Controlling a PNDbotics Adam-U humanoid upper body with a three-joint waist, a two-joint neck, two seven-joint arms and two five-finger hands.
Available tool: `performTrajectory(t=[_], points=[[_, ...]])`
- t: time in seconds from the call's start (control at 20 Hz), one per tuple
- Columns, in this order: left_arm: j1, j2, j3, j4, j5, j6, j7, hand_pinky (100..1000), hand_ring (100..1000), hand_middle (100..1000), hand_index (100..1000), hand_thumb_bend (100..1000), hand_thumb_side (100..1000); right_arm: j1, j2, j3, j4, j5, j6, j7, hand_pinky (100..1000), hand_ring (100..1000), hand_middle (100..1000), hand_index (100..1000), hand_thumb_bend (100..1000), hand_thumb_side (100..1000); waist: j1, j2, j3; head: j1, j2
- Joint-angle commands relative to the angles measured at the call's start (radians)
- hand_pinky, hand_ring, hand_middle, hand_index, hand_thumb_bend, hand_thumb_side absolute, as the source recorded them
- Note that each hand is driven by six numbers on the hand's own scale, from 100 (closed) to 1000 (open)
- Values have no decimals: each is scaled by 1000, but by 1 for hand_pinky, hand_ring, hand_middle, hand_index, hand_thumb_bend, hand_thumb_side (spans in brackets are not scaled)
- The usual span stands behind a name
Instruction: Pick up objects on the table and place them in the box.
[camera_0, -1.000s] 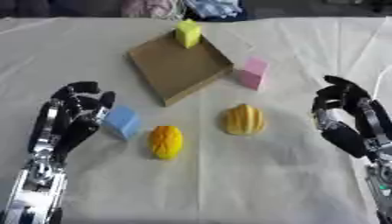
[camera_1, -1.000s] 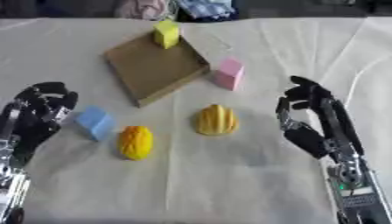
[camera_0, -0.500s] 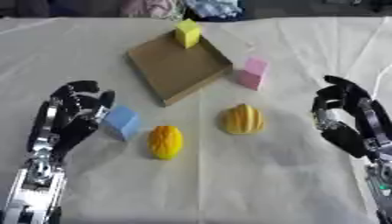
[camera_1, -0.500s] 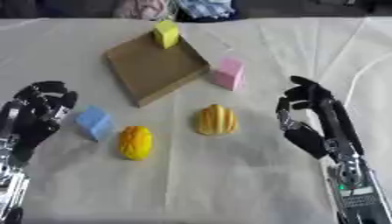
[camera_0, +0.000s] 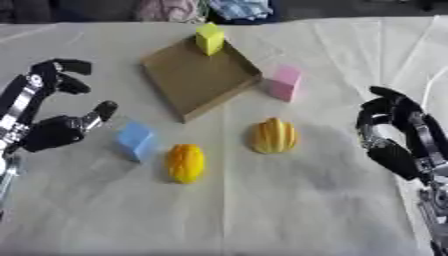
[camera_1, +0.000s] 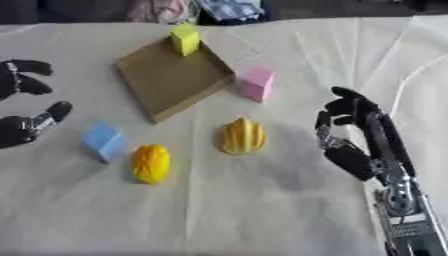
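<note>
Reaching in from the table's left edge, the left hand (camera_0: 54, 131) is spread wide and empty beside the blue block (camera_0: 136, 140). Block looks light, rigid, flat-sided, so I'd pinch opposite faces. Right hand (camera_1: 348, 131) idles half-curled, holding nothing.

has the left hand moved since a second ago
Yes. The left hand has opened and drawn back from the blue block, toward the table's left edge; a gap shows between them now.

Matt cardboard box (camera_0: 197, 80), creased cloth (camera_0: 289, 200)
</note>
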Motion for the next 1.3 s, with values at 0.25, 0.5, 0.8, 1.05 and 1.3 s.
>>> performTrajectory(t=[0.25, 0.5, 0.8, 1.05, 1.3], points=[[-123, 254, -95, -24, -82, -76, -243, 760, 715, 756, 837, 463, 238, -6, -24, 6, -17, 0, -4, 9, 660, 709, 650, 870, 100, 398, 22, -33, -18, 5, -4], [-222, 329, -182, -4, -162, -149, -431, 771, 738, 763, 834, 406, 134, -4, -29, 11, -17, -1, -6, 13, 660, 709, 650, 871, 100, 398, 29, -41, -33, 11, 2], [-278, 322, -253, 59, -226, -210, -566, 775, 746, 766, 839, 413, 100, -3, -33, 13, -17, -1, -7, 15, 661, 709, 650, 871, 100, 398, 32, -44, -41, 12, 7], [-295, 301, -291, 122, -269, -248, -609, 776, 749, 768, 840, 399, 100, -3, -35, 16, -16, -1, -7, 18, 661, 709, 650, 871, 100, 398, 32, -45, -42, 10, 7], [-311, 275, -329, 192, -310, -284, -641, 778, 753, 774, 846, 422, 100, -4, -35, 17, -16, -2, -8, 20, 661, 709, 650, 871, 100, 397, 30, -46, -45, 12, 6]])
